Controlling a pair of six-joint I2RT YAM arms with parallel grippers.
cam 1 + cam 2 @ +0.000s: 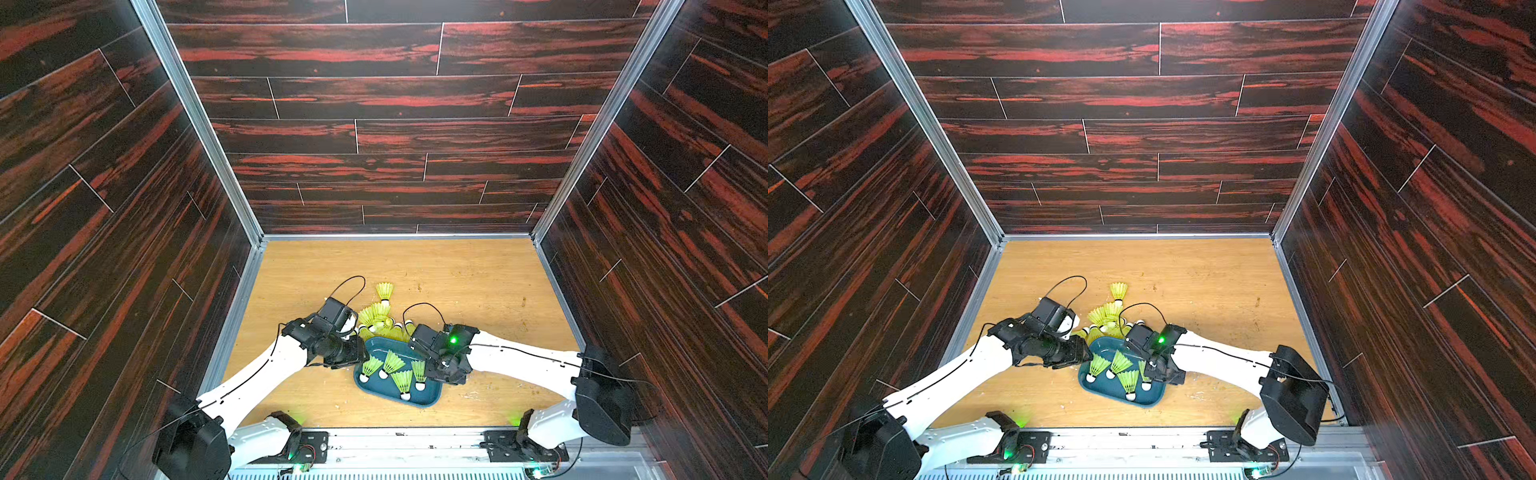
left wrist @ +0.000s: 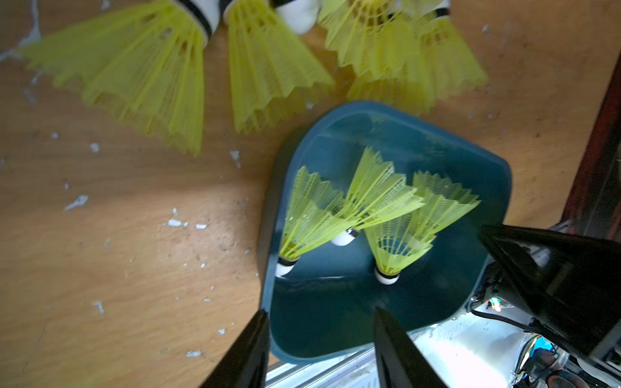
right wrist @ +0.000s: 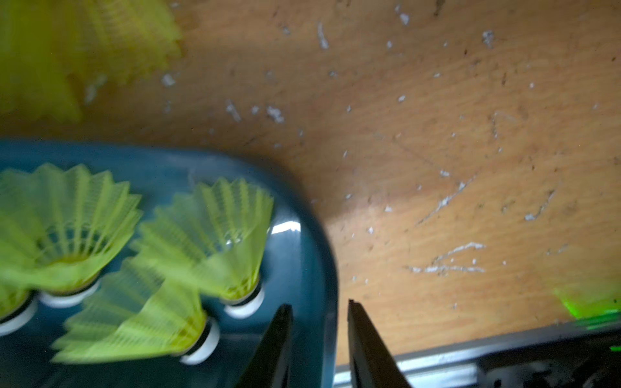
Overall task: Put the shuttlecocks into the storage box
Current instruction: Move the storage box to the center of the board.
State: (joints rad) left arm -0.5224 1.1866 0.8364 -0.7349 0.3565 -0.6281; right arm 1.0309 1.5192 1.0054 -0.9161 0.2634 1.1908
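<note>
Near the centre of the table (image 1: 478, 282) sits the storage box (image 1: 430, 395), with four shuttlecocks (image 1: 392, 363) inside. A loose pile (image 1: 376, 316) lies just past its far edge. Left gripper (image 2: 321, 310), half open, straddles the left rim. Right gripper (image 3: 317, 302), narrow, straddles the right rim; cannot tell if clamped. Judged purpose: steadying or shifting the box toward the pile.

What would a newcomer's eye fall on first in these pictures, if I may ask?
The neon shuttlecocks: four lie in the teal storage box at the front middle of the table, with a heap just behind it. The right gripper has its fingers astride the box's rim.
</note>
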